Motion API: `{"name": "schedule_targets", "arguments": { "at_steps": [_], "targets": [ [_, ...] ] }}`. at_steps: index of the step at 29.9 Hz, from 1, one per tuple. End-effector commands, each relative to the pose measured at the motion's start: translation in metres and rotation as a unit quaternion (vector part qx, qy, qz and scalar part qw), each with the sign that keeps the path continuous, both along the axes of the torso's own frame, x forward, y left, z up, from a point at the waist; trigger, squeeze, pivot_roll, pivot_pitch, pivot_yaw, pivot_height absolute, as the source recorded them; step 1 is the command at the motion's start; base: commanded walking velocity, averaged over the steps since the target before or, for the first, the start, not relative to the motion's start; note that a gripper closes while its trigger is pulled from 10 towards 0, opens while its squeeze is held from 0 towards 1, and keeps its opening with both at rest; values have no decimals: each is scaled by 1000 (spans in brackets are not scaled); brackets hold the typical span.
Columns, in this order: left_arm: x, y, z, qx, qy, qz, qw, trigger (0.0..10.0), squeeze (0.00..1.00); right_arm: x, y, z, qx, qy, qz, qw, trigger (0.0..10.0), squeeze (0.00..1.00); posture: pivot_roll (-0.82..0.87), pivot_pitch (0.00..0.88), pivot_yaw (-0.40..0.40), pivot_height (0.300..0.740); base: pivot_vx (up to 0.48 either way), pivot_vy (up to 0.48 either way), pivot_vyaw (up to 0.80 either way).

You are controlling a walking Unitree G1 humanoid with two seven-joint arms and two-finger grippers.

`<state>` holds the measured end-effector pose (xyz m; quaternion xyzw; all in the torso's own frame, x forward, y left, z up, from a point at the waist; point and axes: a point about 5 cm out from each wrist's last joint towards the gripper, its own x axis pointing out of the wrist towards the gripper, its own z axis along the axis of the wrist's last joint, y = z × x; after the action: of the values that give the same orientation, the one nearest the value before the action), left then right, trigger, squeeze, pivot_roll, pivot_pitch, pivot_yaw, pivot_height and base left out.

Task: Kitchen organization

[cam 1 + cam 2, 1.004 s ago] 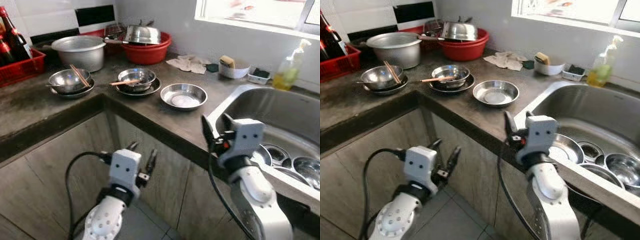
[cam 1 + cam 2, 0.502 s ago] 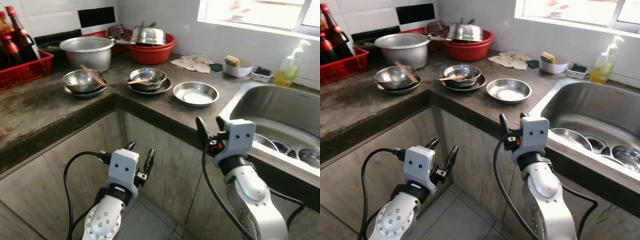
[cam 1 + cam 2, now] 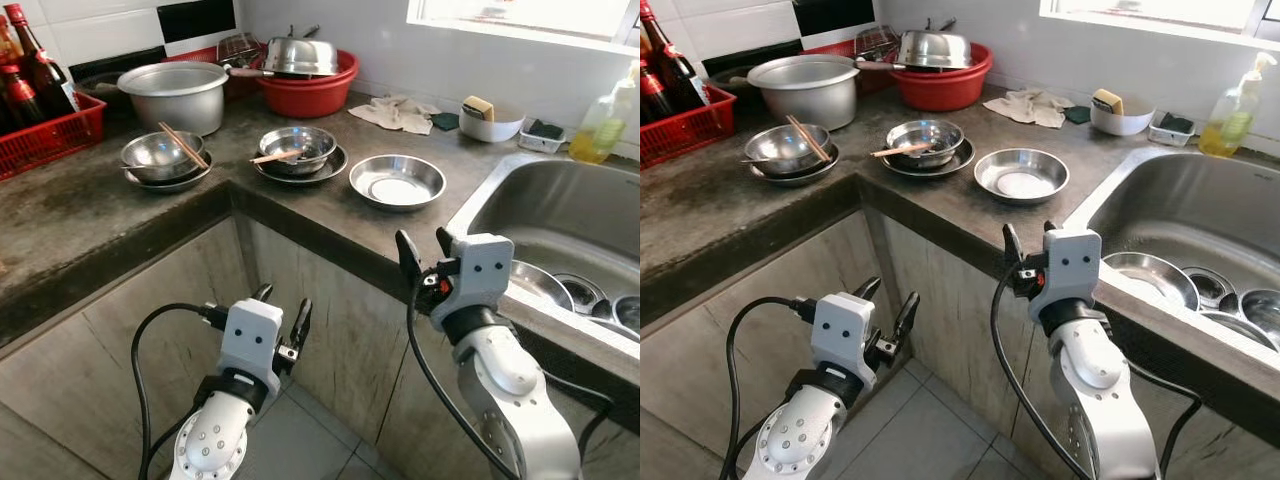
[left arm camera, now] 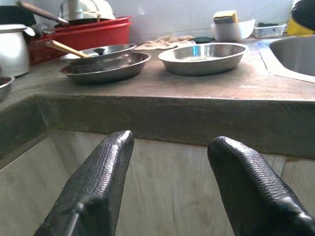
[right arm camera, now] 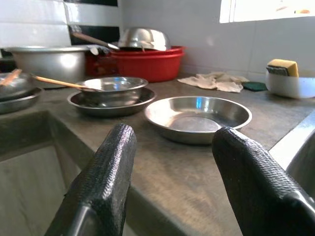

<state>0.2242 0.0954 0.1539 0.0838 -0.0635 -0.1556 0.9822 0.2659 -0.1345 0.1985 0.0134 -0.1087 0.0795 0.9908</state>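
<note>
just beyond open right claw [image 3: 423, 252], steel dish [image 3: 398, 181] on counter [image 3: 320, 208].

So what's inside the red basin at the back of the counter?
An upturned steel bowl sits on top in the red basin, with a long handle sticking out toward the big metal pot. Whatever lies beneath the bowl is covered.
</note>
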Motion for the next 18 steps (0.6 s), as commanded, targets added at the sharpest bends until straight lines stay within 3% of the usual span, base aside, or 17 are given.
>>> {"name": "schedule_targets", "arguments": {
  "at_steps": [1,18],
  "targets": [
    [-1,-1,-2,5,3,0,1000,10000,0,2,0,4,2,-8,0,1000,10000,0,148,90,-31,740,307,0,0],
    [-2,-1,-4,7,6,-1,1000,10000,0,8,-3,10,0,-21,-10,1000,10000,0,147,93,-31,740,303,0,0]
  ]
}}
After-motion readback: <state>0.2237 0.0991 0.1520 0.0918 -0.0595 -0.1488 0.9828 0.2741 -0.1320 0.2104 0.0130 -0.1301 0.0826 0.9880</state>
